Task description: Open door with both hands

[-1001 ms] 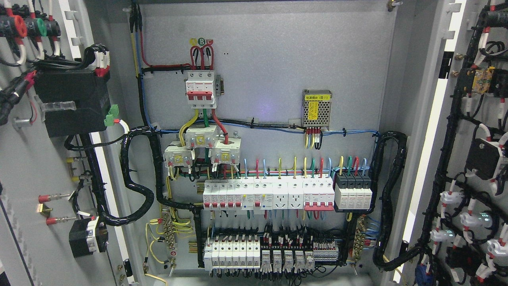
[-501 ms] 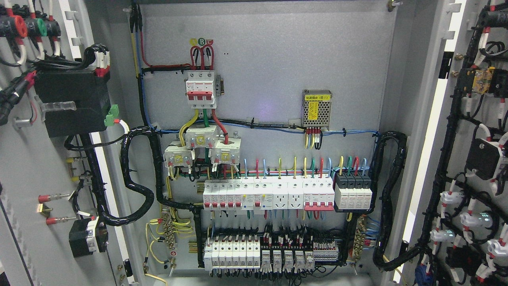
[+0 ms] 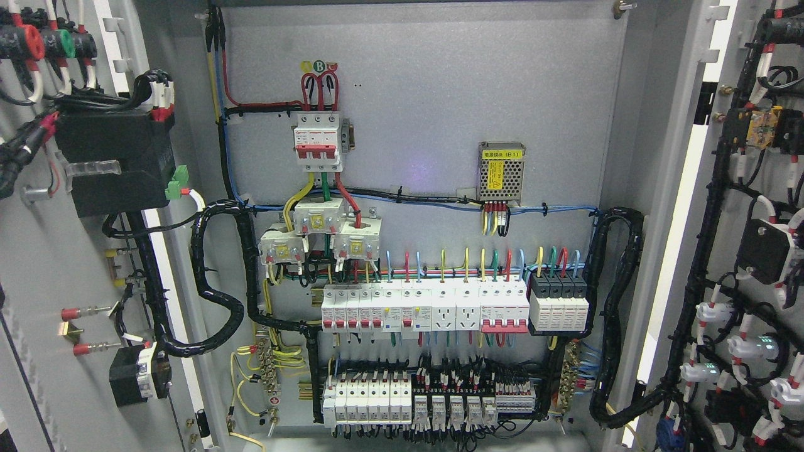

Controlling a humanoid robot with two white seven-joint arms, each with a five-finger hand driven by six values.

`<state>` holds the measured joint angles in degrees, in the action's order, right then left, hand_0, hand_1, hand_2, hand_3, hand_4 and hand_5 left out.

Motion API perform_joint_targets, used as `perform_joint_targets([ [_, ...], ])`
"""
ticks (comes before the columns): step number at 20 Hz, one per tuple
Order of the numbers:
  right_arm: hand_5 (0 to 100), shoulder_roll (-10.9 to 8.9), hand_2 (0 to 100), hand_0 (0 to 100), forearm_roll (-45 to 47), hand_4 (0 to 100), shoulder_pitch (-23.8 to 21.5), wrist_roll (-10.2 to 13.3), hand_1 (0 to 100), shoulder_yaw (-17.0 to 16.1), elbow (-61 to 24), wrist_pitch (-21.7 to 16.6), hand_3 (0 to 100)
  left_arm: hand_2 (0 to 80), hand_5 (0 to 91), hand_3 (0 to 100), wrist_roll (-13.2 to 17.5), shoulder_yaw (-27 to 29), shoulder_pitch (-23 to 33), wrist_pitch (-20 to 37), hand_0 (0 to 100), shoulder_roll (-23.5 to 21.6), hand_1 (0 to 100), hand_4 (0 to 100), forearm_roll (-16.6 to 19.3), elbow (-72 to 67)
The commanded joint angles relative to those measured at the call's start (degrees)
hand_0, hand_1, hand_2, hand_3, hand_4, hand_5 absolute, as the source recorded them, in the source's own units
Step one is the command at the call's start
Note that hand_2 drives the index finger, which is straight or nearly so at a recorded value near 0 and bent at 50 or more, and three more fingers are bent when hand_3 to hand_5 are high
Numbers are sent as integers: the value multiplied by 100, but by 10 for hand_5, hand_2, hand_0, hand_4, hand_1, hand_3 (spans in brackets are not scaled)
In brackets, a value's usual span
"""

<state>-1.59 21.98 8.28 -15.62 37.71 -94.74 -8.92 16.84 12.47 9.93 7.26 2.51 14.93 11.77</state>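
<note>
We see neither of our hands in the head view, so we can't tell how their fingers stand.

Landmark: the grey back panel [image 3: 427, 125] of the cabinet.

Left of it, the left door [image 3: 44, 276] stands swung open, its inner face towards us. It carries a black box [image 3: 113, 160] with a green connector [image 3: 176, 182] at its lower right corner, and a smaller black component [image 3: 139, 375] lower down. A black corrugated conduit [image 3: 217, 295] loops from the door across to the panel's left edge.

On the panel, upper left: a three-pole breaker with red toggles [image 3: 318, 141], red wires arching into its top. Below it three white current transformers [image 3: 320, 235]. Right of the breaker: a small perforated metal power supply [image 3: 501, 172] with a yellow label.

Lower half of the panel: a row of white breakers and sockets [image 3: 427, 306], ending in grey-black modules [image 3: 559, 300] at its right end. Under that row, a second row of white breakers and relays [image 3: 427, 402].

At the panel's right edge, another black conduit [image 3: 619, 301] curves down and out towards the right door [image 3: 754, 251]. That door is also open, inner face showing black wire looms and white lamp backs [image 3: 747, 348].
</note>
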Motion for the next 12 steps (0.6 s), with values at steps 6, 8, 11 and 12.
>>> perform_joint_targets([
  [6,0,-509,0,0,-379,0,-766,59,0,-861,-10,-847,0,0,0,0,-49,-2539,1748,-797,0,-698,0,43,-1300,6167],
  [8,0,-527,0,0,-379,0,-871,147,0,-984,-10,-1023,0,0,0,0,-49,-2548,1942,-797,0,-795,0,43,-1282,6783],
  [11,0,-535,0,0,-423,0,-1020,270,0,-1309,-10,-1155,0,0,0,0,-49,-2574,2118,-771,0,-874,0,43,-1256,7478],
  [12,0,-544,0,0,-423,0,-1091,270,0,-1415,-10,-1181,0,0,0,0,-49,-2592,2223,-770,0,-909,0,43,-1256,7715],
])
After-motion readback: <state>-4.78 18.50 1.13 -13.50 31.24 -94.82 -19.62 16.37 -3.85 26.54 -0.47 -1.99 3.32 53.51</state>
